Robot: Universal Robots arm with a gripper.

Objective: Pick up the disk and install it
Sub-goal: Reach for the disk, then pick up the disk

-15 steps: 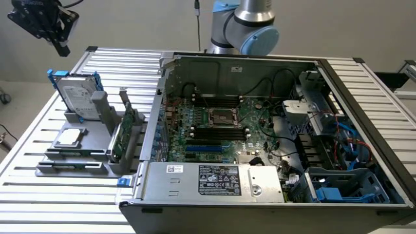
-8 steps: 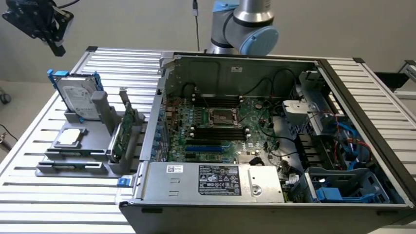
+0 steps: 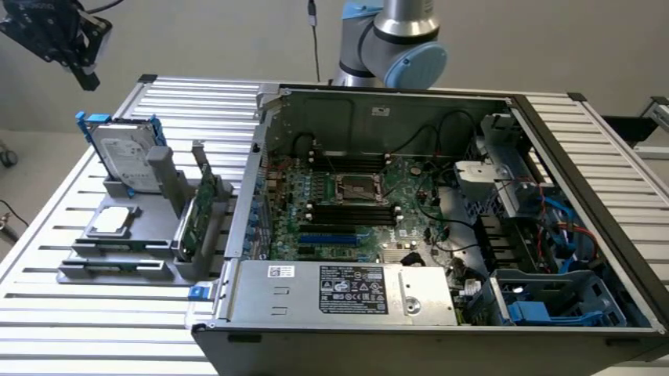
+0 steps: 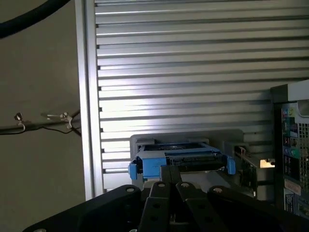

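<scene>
The disk (image 3: 128,155) stands on edge in a grey holder (image 3: 136,227) at the exterior view's left, its white label facing out and blue rails along its sides. My gripper (image 3: 86,78) hangs in the air well above it, clear of everything. In the wrist view the disk (image 4: 179,162) appears edge-on beyond my fingertips, blue carrier ends on both sides. My gripper (image 4: 171,175) is shut, its two black fingers pressed together with nothing between them.
The holder also carries a small square silver chip (image 3: 112,222) and an upright green circuit card (image 3: 199,205). The open computer case (image 3: 418,211) lies beside it, with the motherboard, cables, a power supply (image 3: 345,288) and a blue drive bay (image 3: 544,301). Ribbed aluminium table (image 3: 63,313).
</scene>
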